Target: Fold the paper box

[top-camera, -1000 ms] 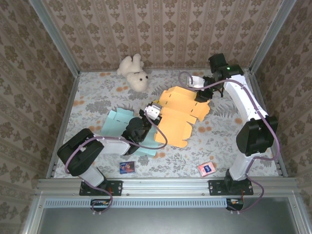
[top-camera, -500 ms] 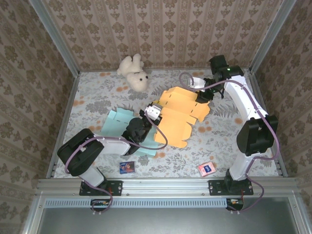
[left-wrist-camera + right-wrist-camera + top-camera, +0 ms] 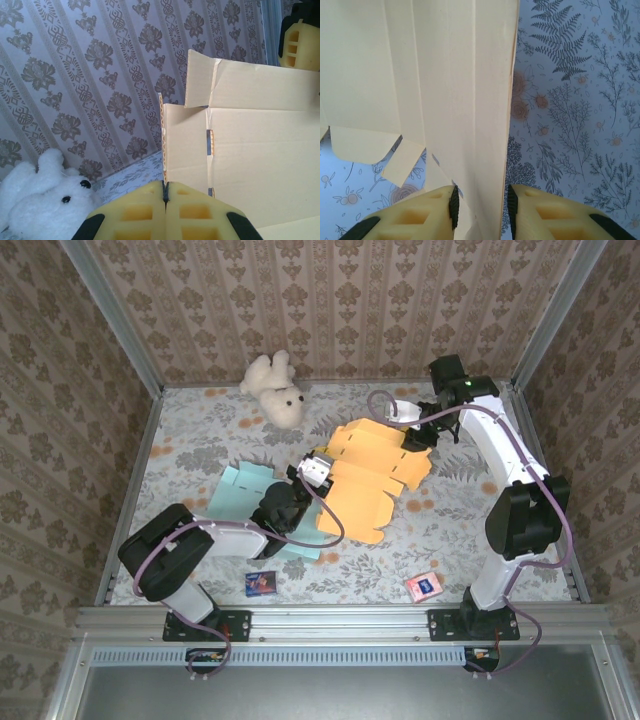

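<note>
Vs a second ago: almost no change. Right arm nudged slightly farther out, left grip the same. My left gripper [image 3: 165,200] is pinched together on the near edge of the paper box [image 3: 250,150], whose panels stand just ahead. Right gripper [image 3: 481,200] has its pads apart, straddling a box flap; can't tell if they press it. Wrist view puts the teddy [image 3: 45,200] beyond-left of the left fingers. Top view has a teal sheet [image 3: 245,495] under my left arm.

Orange paper box [image 3: 368,482], unfolded, mostly flat.
</note>
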You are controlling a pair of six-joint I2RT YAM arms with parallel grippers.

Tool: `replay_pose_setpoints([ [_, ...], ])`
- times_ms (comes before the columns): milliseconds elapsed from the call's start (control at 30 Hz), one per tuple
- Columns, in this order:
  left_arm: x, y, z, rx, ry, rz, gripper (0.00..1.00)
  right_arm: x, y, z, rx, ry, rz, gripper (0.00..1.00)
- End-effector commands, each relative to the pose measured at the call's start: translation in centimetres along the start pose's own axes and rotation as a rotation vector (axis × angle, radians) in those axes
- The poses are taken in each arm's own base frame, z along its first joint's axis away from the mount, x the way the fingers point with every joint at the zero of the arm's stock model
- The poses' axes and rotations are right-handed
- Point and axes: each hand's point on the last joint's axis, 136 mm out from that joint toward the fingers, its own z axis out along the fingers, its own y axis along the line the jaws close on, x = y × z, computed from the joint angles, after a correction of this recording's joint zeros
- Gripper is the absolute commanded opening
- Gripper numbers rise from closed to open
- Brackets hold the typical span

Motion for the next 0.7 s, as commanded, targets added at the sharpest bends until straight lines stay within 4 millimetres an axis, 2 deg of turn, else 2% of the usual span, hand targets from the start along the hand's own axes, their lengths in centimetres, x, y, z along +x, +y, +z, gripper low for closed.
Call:
replay_pose_setpoints([
  [0, -1.8, 0.0, 0.4, -0.016, -0.059, -0.003, 0.00, 0.1, 0.4, 0.2, -0.021, -0.010, -0.023, 0.32],
  [100, -1.8, 0.0, 0.4, -0.018, -0.059, -0.001, 0.00, 0.1, 0.5, 0.2, -0.024, -0.012, -0.027, 0.24],
  [233, -1.8, -0.1, 0.4, -0.019, -0.056, -0.004, 0.00, 0.0, 0.5, 0.1, -0.020, -0.006, -0.047, 0.00],
  [333, -1.5, 0.5, 0.2, -0.055, -0.042, -0.016, 0.00, 0.0, 0.5, -0.1, -0.010, 0.005, -0.051, 0.00],
  [433, -1.4, 2.4, -0.6, -0.144, -0.027, -0.082, 0.01, 0.2, 0.6, -0.4, 0.016, 0.039, -0.059, 0.00],
  [467, -1.5, 3.3, -1.1, -0.182, -0.025, -0.118, 0.07, 0.3, 0.5, -0.5, 0.033, 0.058, -0.065, 0.00],
  [533, -1.9, 4.4, -2.3, -0.214, -0.031, -0.205, 0.34, 0.4, 0.5, -0.9, 0.059, 0.084, -0.070, 0.00],
  [567, -2.2, 4.6, -2.9, -0.202, -0.031, -0.250, 0.37, 0.4, 0.6, -1.1, 0.064, 0.094, -0.067, 0.00],
  [667, -2.9, 4.3, -4.6, -0.119, 0.028, -0.366, 0.35, 0.3, 0.9, -1.6, 0.079, 0.119, -0.054, 0.00],
])
